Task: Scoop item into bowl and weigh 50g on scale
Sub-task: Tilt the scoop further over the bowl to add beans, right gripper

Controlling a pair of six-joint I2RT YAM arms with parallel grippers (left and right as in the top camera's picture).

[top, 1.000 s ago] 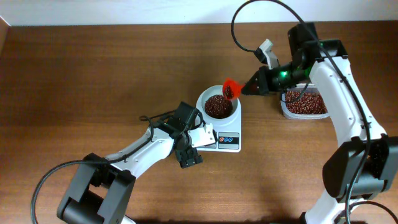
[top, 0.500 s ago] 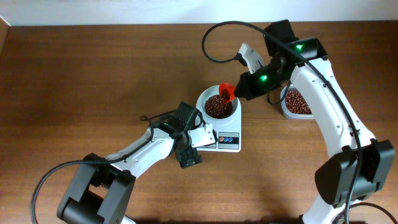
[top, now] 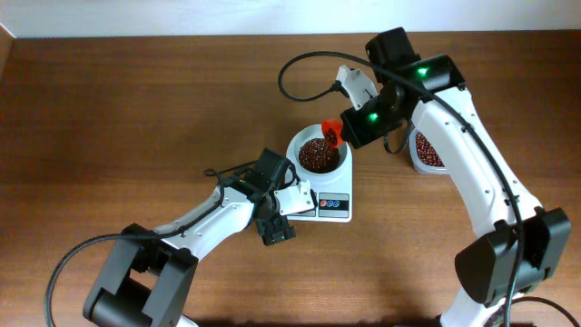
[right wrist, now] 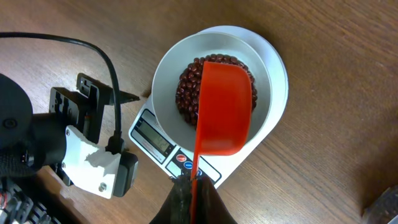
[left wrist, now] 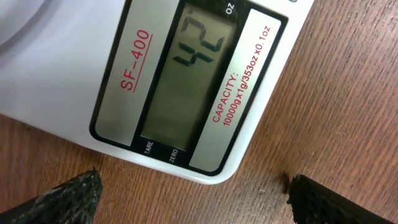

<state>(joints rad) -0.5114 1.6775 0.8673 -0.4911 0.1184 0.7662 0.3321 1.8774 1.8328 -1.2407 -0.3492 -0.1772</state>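
The white bowl [right wrist: 165, 87] on the scale [top: 332, 205] holds beans [right wrist: 186, 90]. The clear container [top: 425, 169] to its right holds more. The right gripper [right wrist: 191, 186] pinches a red scoop [right wrist: 222, 106]; the left gripper [left wrist: 196, 199] is spread.

Brn wood tbl [top: 109, 118], wht wall [top: 182, 16]

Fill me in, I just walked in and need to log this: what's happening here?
The right gripper, shut on a red scoop, holds it over the bowl of beans sitting on the scale. The left gripper hangs open by the scale's display, touching nothing. More beans lie in a container nearby.
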